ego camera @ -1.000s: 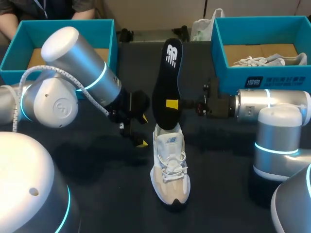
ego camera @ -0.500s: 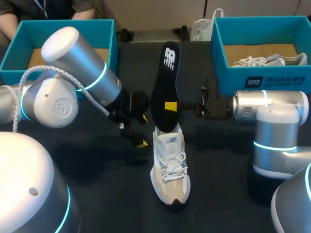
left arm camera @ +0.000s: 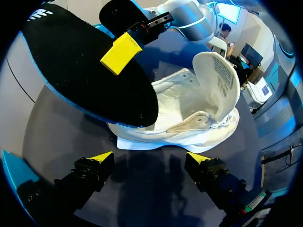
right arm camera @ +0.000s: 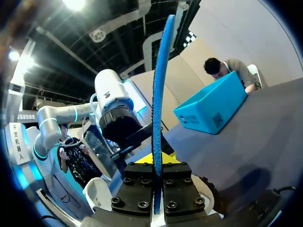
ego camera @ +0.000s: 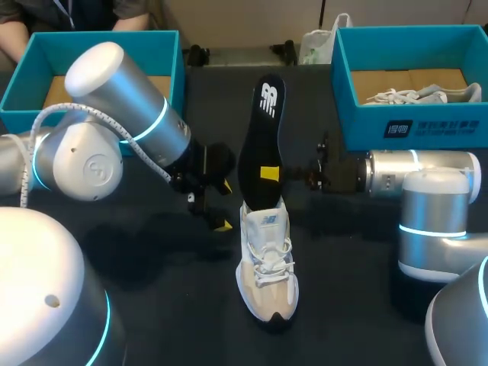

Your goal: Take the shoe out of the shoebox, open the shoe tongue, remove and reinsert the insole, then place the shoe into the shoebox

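Right jaws clamp the insole (ego camera: 260, 145) upright over the shoe (ego camera: 267, 259), left jaws gape empty beside it, and beyond the right jaws a shoebox (ego camera: 358, 114) holds another shoe (ego camera: 423, 95).

The insole (ego camera: 260, 137) has a matt black, faintly fuzzy face and a rough blue foam edge (plainest in the right wrist view). The shoe (ego camera: 267, 259) is cream cloth with soft suede-like panels and woven laces. The shoebox (ego camera: 358, 122) is matt teal cardboard. The left arm (ego camera: 126, 107) wears smooth, satin silver metal.
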Robot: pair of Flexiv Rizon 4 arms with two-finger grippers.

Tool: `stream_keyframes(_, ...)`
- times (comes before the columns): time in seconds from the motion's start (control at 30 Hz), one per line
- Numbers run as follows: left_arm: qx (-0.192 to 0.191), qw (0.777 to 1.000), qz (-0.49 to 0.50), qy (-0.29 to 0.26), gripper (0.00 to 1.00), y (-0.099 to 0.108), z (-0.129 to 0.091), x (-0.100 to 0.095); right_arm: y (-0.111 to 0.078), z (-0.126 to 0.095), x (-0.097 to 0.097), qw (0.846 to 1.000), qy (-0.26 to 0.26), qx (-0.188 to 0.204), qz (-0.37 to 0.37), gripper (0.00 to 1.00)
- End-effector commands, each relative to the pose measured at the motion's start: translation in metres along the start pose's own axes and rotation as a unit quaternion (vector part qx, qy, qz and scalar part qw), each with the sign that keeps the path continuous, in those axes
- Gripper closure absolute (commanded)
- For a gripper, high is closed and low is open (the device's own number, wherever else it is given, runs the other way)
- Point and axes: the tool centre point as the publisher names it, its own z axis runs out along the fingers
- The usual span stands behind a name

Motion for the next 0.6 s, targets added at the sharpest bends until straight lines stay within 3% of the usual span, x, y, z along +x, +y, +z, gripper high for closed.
stream_keyframes(0.03, -0.001, 1.0, 0.0, -0.001, 0.0, 0.0, 0.001, 0.0, -0.001, 0.001, 0.002, 1.0, -0.003, 0.002, 0.001, 1.0)
stream_keyframes(0.6, -0.001, 1.0, 0.0, -0.001, 0.0, 0.0, 0.001, 0.0, -0.013, 0.002, 0.003, 1.0, 0.0, 0.007, 0.007, 1.0)
